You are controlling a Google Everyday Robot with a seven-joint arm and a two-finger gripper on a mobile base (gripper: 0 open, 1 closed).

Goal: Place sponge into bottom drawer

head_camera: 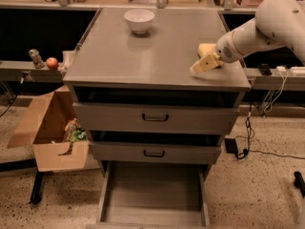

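Sponge [205,48] on worktop [143,56], near front-right corner, not in drawer yet. Gripper [204,64] low against its front side, likely lining up grasp; grip state can't tell. Bottom drawer [152,190] pulled open, ready to receive.

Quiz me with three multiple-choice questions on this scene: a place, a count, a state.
1. The robot's cream claw is:
A. on the floor
B. over the grey metal cabinet top, beside the pale yellow rectangular sponge
C. in a drawer

2. How many drawer fronts show dark handles?
A. One
B. Two
C. Four

3. The lowest grey metal drawer is:
A. Open
B. Shut
C. Missing

Answers: B, claw by sponge on top; B, top drawer and middle drawer; A, its floor shows.
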